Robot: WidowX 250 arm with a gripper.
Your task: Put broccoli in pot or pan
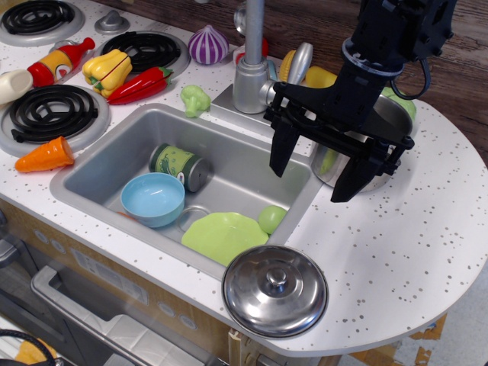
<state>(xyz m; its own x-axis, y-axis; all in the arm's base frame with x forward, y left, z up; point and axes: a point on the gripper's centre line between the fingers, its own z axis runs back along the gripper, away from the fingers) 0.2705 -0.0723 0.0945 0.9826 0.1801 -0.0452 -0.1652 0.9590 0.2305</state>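
The broccoli (195,100), a small pale green floret, lies on the counter at the sink's far rim, left of the faucet. The steel pot (393,114) stands on the counter to the right of the sink, mostly hidden behind my arm. My gripper (314,169) hangs open and empty over the sink's right edge, in front of the pot, its two black fingers (283,149) spread wide and pointing down. The broccoli is well to the left of the gripper.
The sink (107,164) holds a light blue bowl (153,197), a green can (181,166), a flat green plate (223,235) and a smooth green ball (271,218). A domed steel lid (275,290) lies at the front. The faucet (252,69), toy vegetables and burners stand at back left.
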